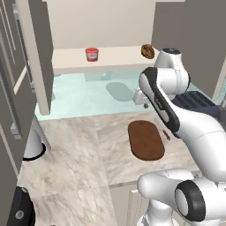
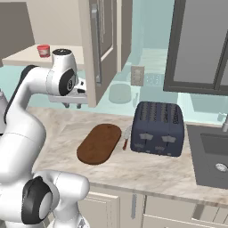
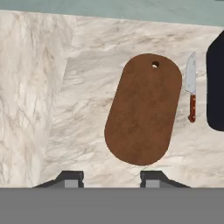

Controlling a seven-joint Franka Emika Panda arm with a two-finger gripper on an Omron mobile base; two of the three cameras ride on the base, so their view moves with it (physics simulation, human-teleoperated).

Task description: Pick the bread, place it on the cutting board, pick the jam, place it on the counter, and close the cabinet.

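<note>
Two-finger gripper hung above the beige-grey marbled stone counter, jaws apart, holding nothing. Dark brown oval wooden cutting board lay flat and bare below it; a red-handled knife lay just beside the board. Mottled brown bread lump and squat red jam jar sat well apart on the cream shelf of the open beige-grey wall cabinet.
</note>
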